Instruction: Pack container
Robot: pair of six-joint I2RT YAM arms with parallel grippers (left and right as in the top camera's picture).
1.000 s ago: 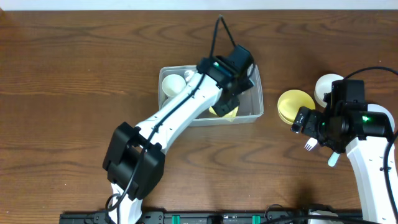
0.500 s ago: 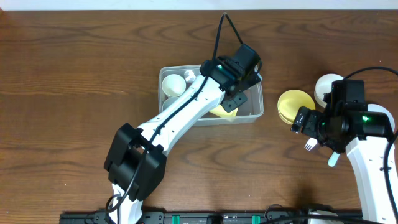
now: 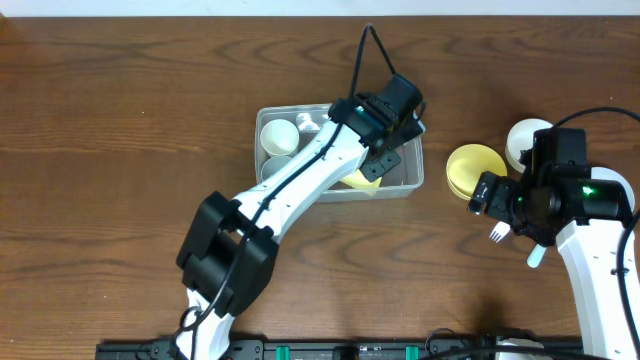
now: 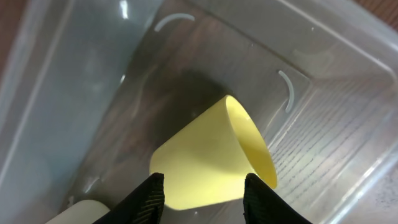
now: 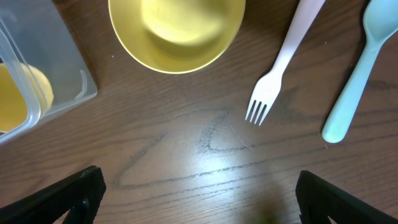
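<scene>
Container [image 3: 400, 192] mid counter [image 3: 100, 200] already holds white cup [image 3: 277, 137] and tipped yellow cup [image 4: 205, 162]; left tool [image 4: 202, 199] parted, empty; right tool [image 5: 199, 193] wide apart, empty; yellow bowl [image 3: 475, 170], fork [image 5: 277, 68], spoon [image 5: 351, 87] left to pack.

Tipped cup [image 4: 199, 165] in container [image 3: 415, 176], bowl [image 3: 474, 170] just right of it, fork [image 5: 280, 62] and spoon [image 5: 351, 87] side by side near bowl

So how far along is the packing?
Partly done. A white cup and a yellow cup, on its side, lie in the container. The left gripper hangs open over the yellow cup; the right gripper is open, empty. Left outside: yellow bowl, white bowl, fork, spoon.
</scene>
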